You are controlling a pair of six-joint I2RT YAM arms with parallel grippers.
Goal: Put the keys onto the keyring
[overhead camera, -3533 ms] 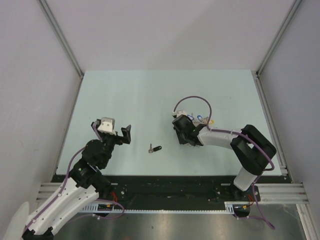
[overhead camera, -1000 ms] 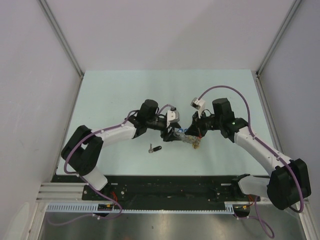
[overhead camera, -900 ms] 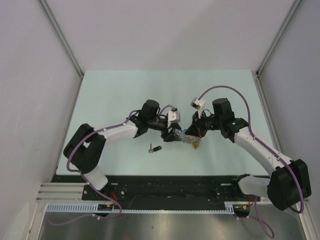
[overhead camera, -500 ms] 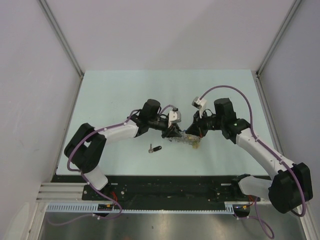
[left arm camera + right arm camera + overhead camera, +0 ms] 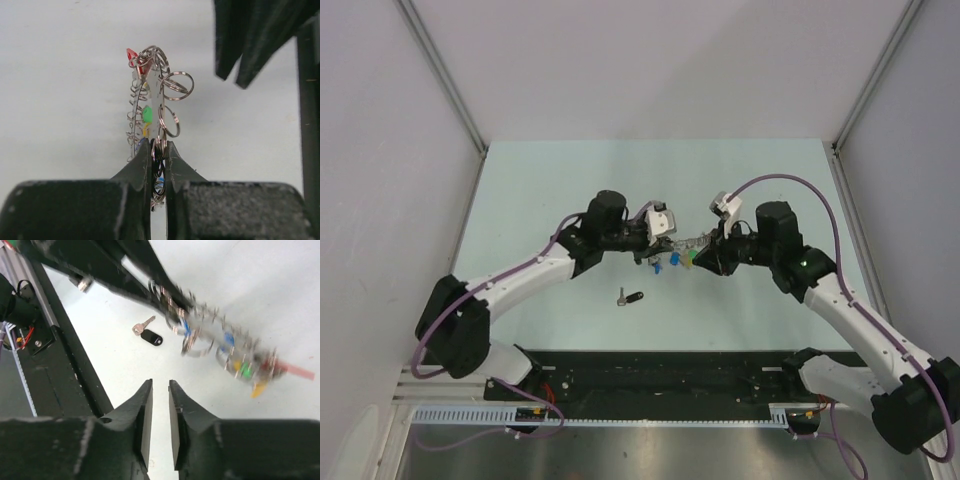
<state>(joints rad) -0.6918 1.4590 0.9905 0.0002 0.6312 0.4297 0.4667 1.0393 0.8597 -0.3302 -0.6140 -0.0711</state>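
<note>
The keyring (image 5: pixel 677 256) hangs between the two grippers above the table's middle, its small keys showing blue, green and yellow heads. My left gripper (image 5: pixel 658 249) is shut on the keyring (image 5: pixel 150 102), pinching its wire loops between the fingertips. My right gripper (image 5: pixel 708 256) is just to the right of the bunch, open and holding nothing. In the right wrist view the keyring (image 5: pixel 225 350) is blurred, beyond my right gripper (image 5: pixel 160 387). One silver key with a black fob (image 5: pixel 631 297) lies loose on the table, also seen in the right wrist view.
A black rail (image 5: pixel 660 372) runs along the table's near edge, and the same rail (image 5: pixel 60 355) shows left of the right fingers. Metal frame posts (image 5: pixel 445 80) and grey walls close the sides and the back. The right gripper's fingers (image 5: pixel 250 40) hang at upper right in the left wrist view.
The left gripper has moved in to the middle and shut on the keyring. The right gripper has risen, opened and let go of the bunch.
</note>
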